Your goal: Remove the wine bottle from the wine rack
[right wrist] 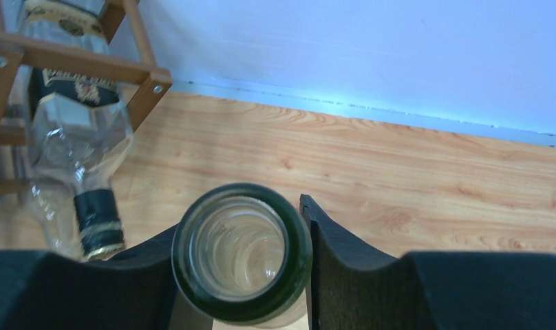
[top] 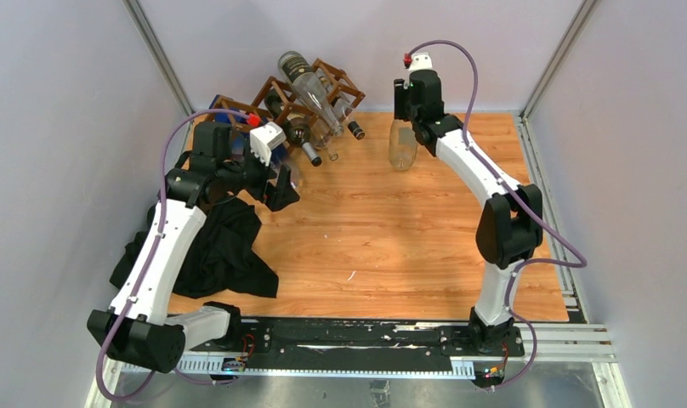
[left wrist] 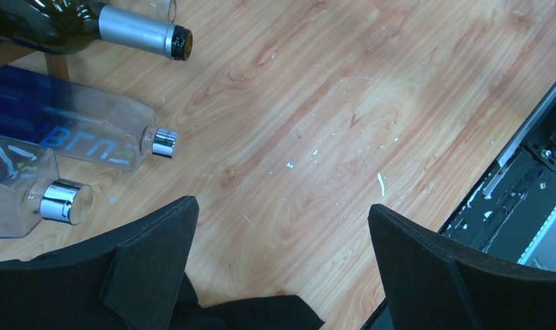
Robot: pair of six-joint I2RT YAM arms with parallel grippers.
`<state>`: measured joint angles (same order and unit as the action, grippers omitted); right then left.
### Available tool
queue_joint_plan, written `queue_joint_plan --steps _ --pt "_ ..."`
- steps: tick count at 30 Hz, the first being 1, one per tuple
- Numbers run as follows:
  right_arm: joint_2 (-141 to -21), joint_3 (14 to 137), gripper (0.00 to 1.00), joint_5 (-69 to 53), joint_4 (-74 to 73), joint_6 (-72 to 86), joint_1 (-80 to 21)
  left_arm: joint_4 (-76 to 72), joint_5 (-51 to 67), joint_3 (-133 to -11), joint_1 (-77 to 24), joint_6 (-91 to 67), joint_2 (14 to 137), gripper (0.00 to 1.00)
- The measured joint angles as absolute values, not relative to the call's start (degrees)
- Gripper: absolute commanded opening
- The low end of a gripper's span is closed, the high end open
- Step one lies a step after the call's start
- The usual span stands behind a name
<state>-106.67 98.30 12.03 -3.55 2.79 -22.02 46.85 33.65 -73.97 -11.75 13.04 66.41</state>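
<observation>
A clear wine bottle (top: 402, 144) stands upright over the wooden table, to the right of the wine rack (top: 276, 89) and apart from it. My right gripper (top: 409, 109) is shut on its neck from the side. In the right wrist view the dark-rimmed bottle mouth (right wrist: 241, 251) sits between the black fingers (right wrist: 334, 254). Whether its base touches the table I cannot tell. The dark brown lattice rack holds several other bottles (top: 315, 93). My left gripper (top: 281, 189) hangs open and empty in front of the rack's left end, over bare wood (left wrist: 282, 213).
A black cloth (top: 217, 246) lies under the left arm. By the left gripper are a dark bottle with a silver neck (left wrist: 124, 31) and two clear silver-capped bottles (left wrist: 82, 127). A label-bearing bottle (right wrist: 79, 137) pokes from the rack corner (right wrist: 76, 62). Walls stand close behind.
</observation>
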Motion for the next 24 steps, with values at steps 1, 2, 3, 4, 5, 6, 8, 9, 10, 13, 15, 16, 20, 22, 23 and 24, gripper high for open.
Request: queue_joint_plan --steps 1,2,3,4,5,6,8,9,10,13,15,16,20,22,23,24 --pt "-107.8 99.2 0.00 12.0 -2.9 2.8 -21.6 46.9 33.6 -74.1 -11.7 13.1 66.6 1.00" --pt "-109.0 100.2 0.00 11.9 -2.3 2.8 -21.2 46.9 33.6 -74.2 -11.7 13.1 66.8 1.00" --pt "-110.1 101.1 0.00 12.0 -1.9 2.8 -20.8 46.9 33.6 -74.2 -11.7 13.1 67.1 1.00" --pt "-111.2 102.1 0.00 12.0 -1.6 2.8 -20.5 46.9 33.5 -74.2 -11.7 13.3 67.4 1.00" --pt "-112.5 103.5 0.00 12.0 -1.5 2.7 -20.1 46.9 33.3 -74.2 -11.7 13.3 67.8 1.00" --pt "-113.8 104.8 0.00 12.0 -1.1 2.7 -19.9 46.9 33.2 -74.2 -11.7 13.4 68.1 1.00" --pt "-116.7 108.2 0.00 11.9 -0.8 2.7 -19.3 46.9 32.9 -74.2 -11.7 13.5 68.6 1.00" --pt "-118.0 109.5 0.00 11.9 -0.7 2.7 -19.1 46.9 32.8 -74.2 -11.7 13.5 68.8 1.00" --pt "-119.0 110.7 0.00 11.7 -0.6 2.8 -18.9 46.9 32.7 -74.2 -11.7 13.5 68.8 1.00" --pt "-122.2 114.1 0.00 11.5 -0.4 2.9 -18.3 46.9 32.7 -74.2 -11.7 13.7 68.9 1.00" --pt "-124.2 116.3 0.00 11.4 0.4 2.9 -18.0 46.9 32.8 -74.2 -11.7 14.0 68.9 1.00" --pt "-124.8 117.1 0.00 11.4 0.4 3.0 -17.9 46.9 32.8 -74.2 -11.7 14.2 69.1 1.00" --pt "-127.9 121.2 0.00 11.5 0.5 3.0 -17.6 46.9 33.0 -74.2 -11.7 14.4 70.1 1.00" --pt "-129.3 123.2 0.00 11.6 0.5 3.1 -17.5 46.9 33.0 -74.3 -11.7 14.4 70.8 1.00" --pt "-130.2 124.4 0.00 11.5 0.2 3.3 -17.3 46.9 33.0 -74.3 -11.7 14.4 71.1 1.00" --pt "-131.2 126.0 0.00 11.5 0.1 3.5 -17.2 46.9 33.0 -74.3 -11.7 14.4 71.3 1.00"
